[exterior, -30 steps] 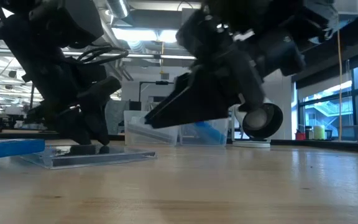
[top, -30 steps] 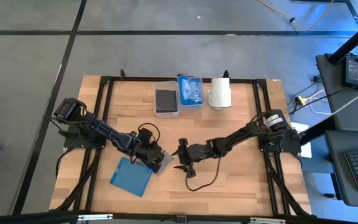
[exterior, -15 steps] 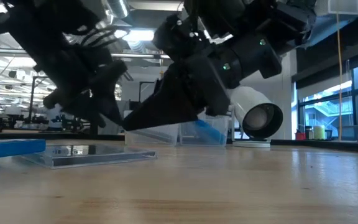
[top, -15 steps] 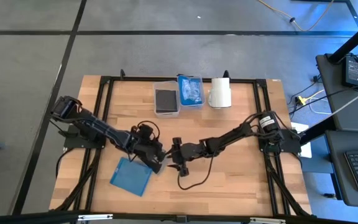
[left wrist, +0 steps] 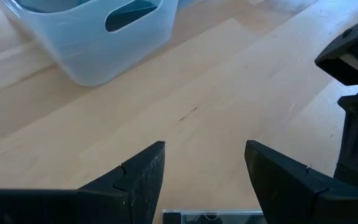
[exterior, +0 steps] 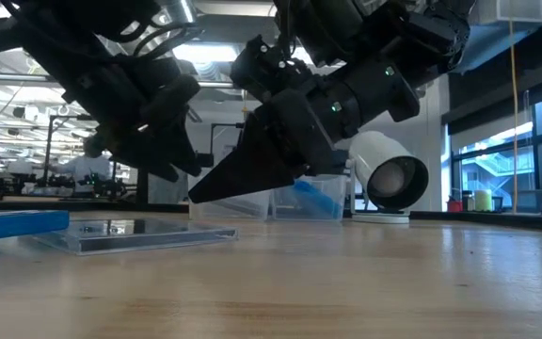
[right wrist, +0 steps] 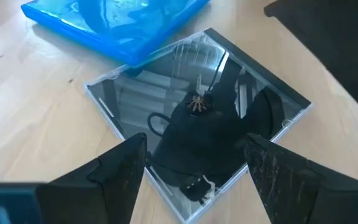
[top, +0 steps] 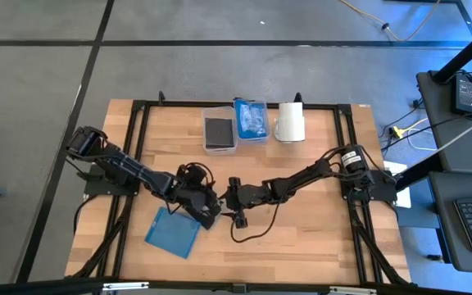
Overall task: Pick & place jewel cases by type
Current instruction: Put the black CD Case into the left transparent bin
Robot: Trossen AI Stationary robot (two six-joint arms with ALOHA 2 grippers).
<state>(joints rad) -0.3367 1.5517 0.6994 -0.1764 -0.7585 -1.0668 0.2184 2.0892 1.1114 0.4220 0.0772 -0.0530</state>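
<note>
**Step in hand.** The pick of the clear jewel case [right wrist: 197, 118] is in preparation; it is not yet grasped. The case lies flat on the table [top: 318, 238], one corner touching the blue jewel case [top: 173, 233] beside it. Both grippers hang above the clear case. The left gripper [left wrist: 204, 174] has its jaws spread wide with nothing between them. The right gripper [right wrist: 194, 180] likewise stands wide and empty, fingers pointed down at the clear case.

**Next move (judgement).** The case lies flush with the wood, so a plain descent gives the fingers no edge to close on. One gripper probably has to tip or steady an edge while the other takes the raised side. The case then goes to the bin [top: 219, 133] holding dark cases, on the far side of the clear case; the bin with blue cases [top: 251, 120] stands just beside that one.

**What each view adds.**
- High view: shows both bins, the white roll [top: 290, 123] and the arms' layout, but the clear case is hidden under the grippers.
- Right wrist view: shows the clear case whole, its corner meeting the blue case.
- Low view: shows both grippers clear of the case, with a gap beneath them.
- Left wrist view: shows only the far edge of the case between the fingers, and a bin beyond.
</note>
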